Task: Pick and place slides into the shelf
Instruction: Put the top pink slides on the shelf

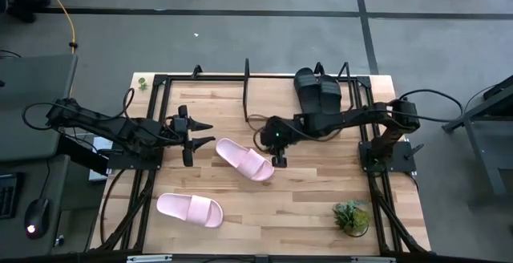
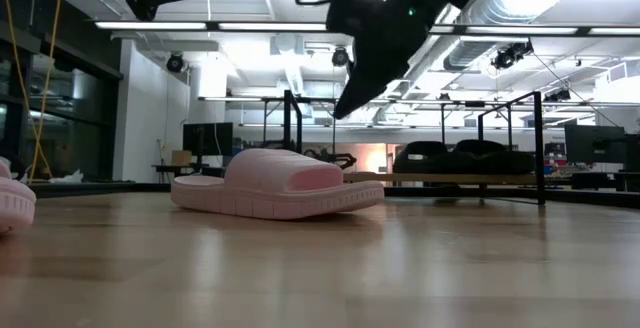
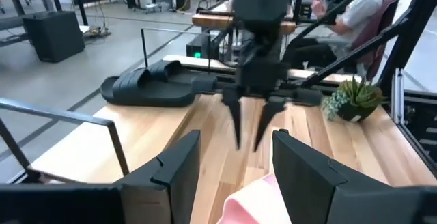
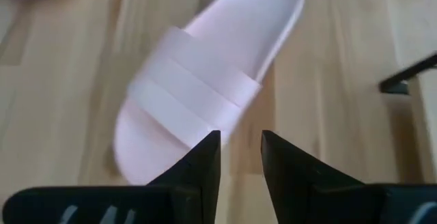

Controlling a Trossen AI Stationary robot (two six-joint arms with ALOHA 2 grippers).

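two pale pink slides (image 1: 244, 159) (image 1: 189, 209), two black slides (image 1: 317, 91), one shelf (image 1: 245, 86), one potted plant (image 1: 351, 215).

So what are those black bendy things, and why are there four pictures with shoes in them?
Those are two robot arms at a wooden table. Each ends in a gripper with two fingers. One picture looks straight down, one looks across from table height, and two come from little cameras on the arms' wrists.

The right gripper hangs just over a pink slide in the middle, fingers slightly apart, holding nothing. The left gripper waits nearby, open and empty too. Another pink slide lies near the front edge. Two black slides already sit on the shelf at the back. A small plant stands in the corner. In the left wrist picture, a person sits in the room behind.
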